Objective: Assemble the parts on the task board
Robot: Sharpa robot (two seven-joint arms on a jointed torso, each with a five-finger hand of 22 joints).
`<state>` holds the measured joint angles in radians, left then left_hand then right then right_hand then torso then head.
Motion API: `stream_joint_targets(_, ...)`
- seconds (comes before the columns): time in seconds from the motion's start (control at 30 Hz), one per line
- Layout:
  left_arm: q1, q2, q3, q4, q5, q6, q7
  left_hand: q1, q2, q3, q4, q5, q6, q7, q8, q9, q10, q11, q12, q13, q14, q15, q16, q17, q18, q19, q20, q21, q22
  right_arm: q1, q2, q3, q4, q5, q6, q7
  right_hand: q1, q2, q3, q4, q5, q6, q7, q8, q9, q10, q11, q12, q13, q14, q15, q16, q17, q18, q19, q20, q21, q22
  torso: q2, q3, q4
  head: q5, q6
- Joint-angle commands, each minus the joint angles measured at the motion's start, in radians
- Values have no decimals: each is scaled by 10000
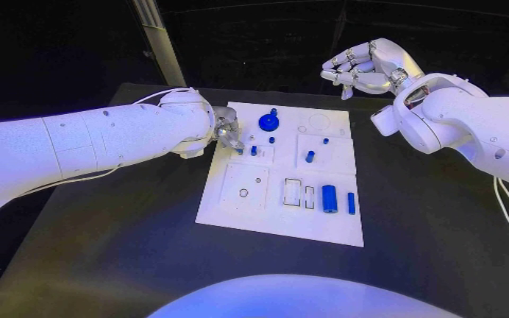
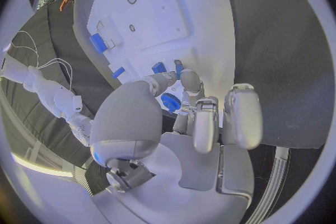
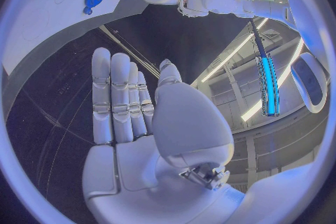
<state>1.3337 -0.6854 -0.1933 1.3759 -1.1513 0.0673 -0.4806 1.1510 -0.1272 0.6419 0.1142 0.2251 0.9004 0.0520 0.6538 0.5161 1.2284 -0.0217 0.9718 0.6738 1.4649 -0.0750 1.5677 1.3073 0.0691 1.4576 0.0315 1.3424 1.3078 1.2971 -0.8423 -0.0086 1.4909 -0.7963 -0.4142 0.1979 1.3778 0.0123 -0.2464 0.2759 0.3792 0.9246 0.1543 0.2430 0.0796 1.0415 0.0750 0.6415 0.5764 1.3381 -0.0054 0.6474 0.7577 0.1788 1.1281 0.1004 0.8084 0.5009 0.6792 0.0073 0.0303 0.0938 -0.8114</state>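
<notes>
On the black table [image 1: 127,259] the board [image 1: 265,211] lies between my arms, with blue parts spread over it: a round knob [image 1: 269,121], a cylinder [image 1: 330,199], small pegs [image 1: 310,157]. My left hand [image 1: 226,132] sits at the board's left edge, fingers curled down beside a peg [image 1: 254,150]; I cannot tell whether it grips anything. I'd pinch it low and keep it upright. My right hand [image 1: 360,69] hangs clear, fingers bent, holding nothing.
</notes>
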Motion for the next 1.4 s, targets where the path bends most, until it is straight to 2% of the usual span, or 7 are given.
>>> stream_joint_targets(0.03, -42, -36, -28, 43, -189, 453, -209, -11, 16, 1278, -1258, 75, 97, 2, 66, 15, 70, -15, 50, 34, 1059, -51, 31, 2634, -65, 79, -15, 62, 258, 16, -1, 7, 8, -18, 63, 75, 67, 14, -52, -9, 46, -58, 0, -46, -15, -62, -18, -34, -9, 43, 28, -47, 16, 53, 71, 14, -33, -9, 0, 3, 3, 3, -12)
stream_joint_targets(0.53, -50, -88, -27, 138, -208, 333, -141, -50, -29, 1341, -1311, 148, 127, -8, 76, 6, 118, -24, 80, 82, 1059, -56, 31, 2634, -68, 84, -21, 69, 269, 15, 14, 7, -9, -18, 69, 86, 67, 14, -52, -9, 46, -58, 0, -46, -15, -62, -18, -34, -9, 43, 28, -47, 16, 53, 71, 14, -33, -9, -2, 3, 6, -2, -22)
stream_joint_targets(1.0, -49, 75, -25, -25, -205, 427, 48, -67, -39, 1349, -1314, 151, 135, -7, 79, 4, 123, -23, 74, 72, 1059, -55, 31, 2634, -64, 78, -22, 56, 257, 15, 27, 7, -9, -18, 71, 86, 67, 14, -52, -9, 46, -58, 0, -46, -15, -62, -18, -34, -9, 43, 28, -47, 16, 53, 71, 14, -33, -9, 4, 8, -8, -18, -53)
stream_joint_targets(1.2, -44, 212, -25, -231, -188, 646, 69, -514, -129, 1133, -1095, -66, 244, -76, 81, -44, 343, -49, 271, 362, 1059, -59, 31, 2634, -65, 72, -20, 44, 264, 15, 31, 7, 0, -18, 70, 78, 60, 22, -65, 0, 36, -58, 1, -47, -14, -60, -17, -37, -26, 41, 31, -74, 8, 53, 77, 16, -45, -16, 9, 14, -10, -21, -71)
stream_joint_targets(1.4, -41, 312, -24, -386, -184, 811, -15, -763, -288, 888, -998, -103, 328, -142, 61, -95, 413, -95, 329, 465, 1059, -93, 31, 2634, -70, 85, -44, 63, 296, 16, 31, 7, 7, -18, 77, 70, 60, 22, -65, 0, 36, -58, 1, -47, -14, -60, -17, -37, -26, 41, 31, -74, 8, 53, 77, 16, -45, -16, 6, 6, -7, -38, -97)
